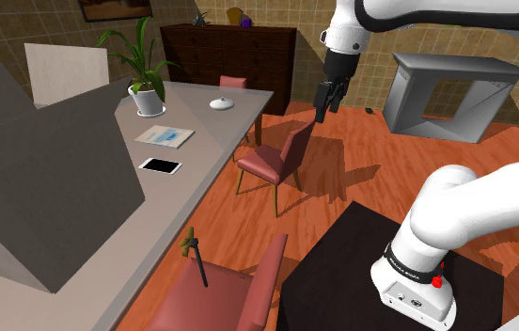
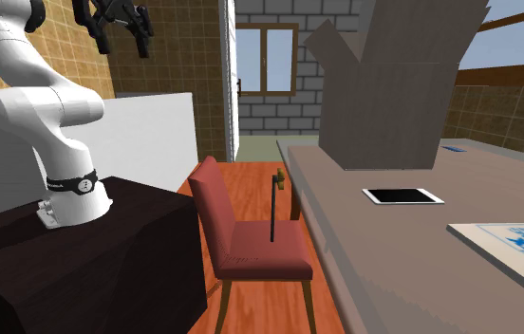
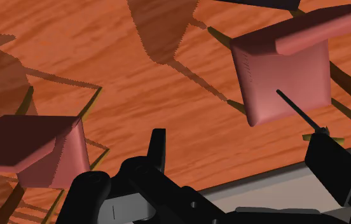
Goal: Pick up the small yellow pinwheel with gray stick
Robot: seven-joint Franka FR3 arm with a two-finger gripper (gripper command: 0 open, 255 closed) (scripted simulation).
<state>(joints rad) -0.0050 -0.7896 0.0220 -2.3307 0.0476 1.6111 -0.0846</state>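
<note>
The small pinwheel [image 1: 191, 246] has a dull yellow head and a thin dark stick. It stands at the near edge of the grey table [image 1: 206, 132], with its stick reaching down onto the seat of a red chair [image 1: 234, 296]. In the second exterior view the pinwheel [image 2: 275, 204] rises from that chair's seat [image 2: 260, 251] beside the table edge. My gripper [image 1: 322, 113] hangs high over the wooden floor, well away from the pinwheel, fingers apart and empty. In the wrist view the pinwheel's stick [image 3: 298, 109] lies across the red seat, beyond my open gripper [image 3: 244, 159].
A large grey open box [image 1: 41, 188], a tablet [image 1: 160, 165], a printed sheet [image 1: 165, 135], a potted plant [image 1: 145, 89] and a white dish [image 1: 222, 103] sit on the table. A second red chair [image 1: 276, 160] stands under the gripper. The dark stand [image 1: 342, 282] is at lower right.
</note>
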